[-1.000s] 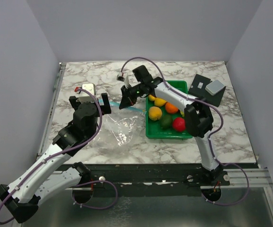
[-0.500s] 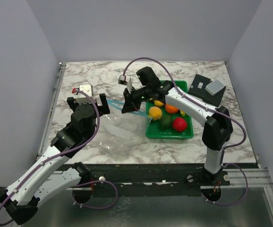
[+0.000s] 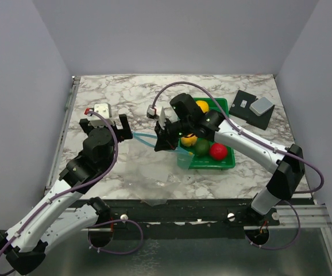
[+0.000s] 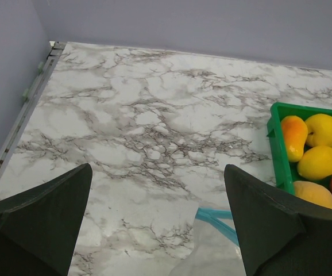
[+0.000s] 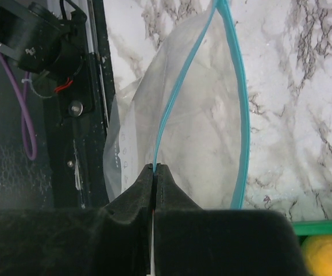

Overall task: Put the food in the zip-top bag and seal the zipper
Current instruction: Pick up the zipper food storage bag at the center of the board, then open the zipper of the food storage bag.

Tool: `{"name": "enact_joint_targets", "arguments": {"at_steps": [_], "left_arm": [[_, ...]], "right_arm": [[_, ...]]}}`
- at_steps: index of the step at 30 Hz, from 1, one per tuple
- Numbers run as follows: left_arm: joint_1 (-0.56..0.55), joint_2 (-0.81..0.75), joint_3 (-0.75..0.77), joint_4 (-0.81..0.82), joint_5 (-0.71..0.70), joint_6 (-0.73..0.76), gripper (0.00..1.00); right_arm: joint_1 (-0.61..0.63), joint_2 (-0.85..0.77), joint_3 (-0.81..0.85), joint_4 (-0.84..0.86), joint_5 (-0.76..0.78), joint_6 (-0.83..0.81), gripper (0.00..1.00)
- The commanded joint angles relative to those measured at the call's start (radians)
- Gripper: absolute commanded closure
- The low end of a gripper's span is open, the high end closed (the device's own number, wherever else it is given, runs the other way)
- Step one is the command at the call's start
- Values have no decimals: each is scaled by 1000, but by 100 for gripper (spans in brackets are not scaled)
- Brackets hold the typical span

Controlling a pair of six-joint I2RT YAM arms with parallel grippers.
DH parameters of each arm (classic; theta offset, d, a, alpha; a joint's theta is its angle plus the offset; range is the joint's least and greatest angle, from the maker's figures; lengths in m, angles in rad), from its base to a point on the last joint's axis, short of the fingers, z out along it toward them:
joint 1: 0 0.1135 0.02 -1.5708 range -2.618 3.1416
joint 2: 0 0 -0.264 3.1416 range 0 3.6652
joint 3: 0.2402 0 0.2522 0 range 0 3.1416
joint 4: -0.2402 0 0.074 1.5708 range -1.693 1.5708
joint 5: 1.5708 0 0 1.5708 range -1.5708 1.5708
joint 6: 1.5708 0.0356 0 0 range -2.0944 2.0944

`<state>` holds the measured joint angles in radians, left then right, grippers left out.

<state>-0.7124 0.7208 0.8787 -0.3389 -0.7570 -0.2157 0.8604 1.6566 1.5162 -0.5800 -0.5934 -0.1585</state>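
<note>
while the right claw (image 5: 154,173) is pinched tight on one lip of the bag (image 5: 203,135), the bag hangs up off the table (image 4: 154,109) with its mouth gaping wide. the bag is see-through, thin and floppy, and the table shows right through it. the zipper (image 5: 242,109) is a skinny light blue strip. its two sides bend apart in a long loop, so it is not shut. the bag is just beside the left side of the tray (image 4: 273,129), between the two arms.

the fruits (image 4: 321,129) lie in the tray. they are smooth, round and shiny, mostly yellow and orange, with one red and one dark green. the tray is green plastic with low walls. the table is hard and flat, white with grey swirls like marble.

the left claw (image 4: 157,178) is spread wide and holds nothing. its dark fingers look like wedges, and it hangs over the table near the bag's mouth.

a second ago the bag lay flat on the table, left of the tray. now it is lifted and sits closer to the tray, and the right arm has pulled up and back.
</note>
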Motion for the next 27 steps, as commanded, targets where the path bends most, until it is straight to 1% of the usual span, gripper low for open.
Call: {"name": "enact_joint_targets", "arguments": {"at_steps": [1, 4, 9, 13, 18, 22, 24, 27], "left_arm": [[4, 0, 20, -5, 81, 6, 1], [5, 9, 51, -39, 138, -5, 1], [5, 24, 93, -120, 226, -25, 1], [5, 42, 123, -181, 330, -32, 1], [5, 88, 196, -264, 460, -14, 1], [5, 125, 260, -319, 600, 15, 1], [6, 137, 284, -341, 670, 31, 1], [5, 144, 310, -368, 721, 46, 1]], "right_arm": [[22, -76, -48, -82, 59, -28, 99], [34, -133, -93, -104, 63, -53, 99], [60, -256, -183, -81, 57, -99, 99], [82, -312, -217, -101, 50, -129, 99], [125, -345, -198, -179, 69, -184, 99], [159, -362, -158, -247, 56, -236, 99], [182, -367, -128, -288, 53, -269, 99], [206, -366, -60, -359, 32, -307, 99]]}}
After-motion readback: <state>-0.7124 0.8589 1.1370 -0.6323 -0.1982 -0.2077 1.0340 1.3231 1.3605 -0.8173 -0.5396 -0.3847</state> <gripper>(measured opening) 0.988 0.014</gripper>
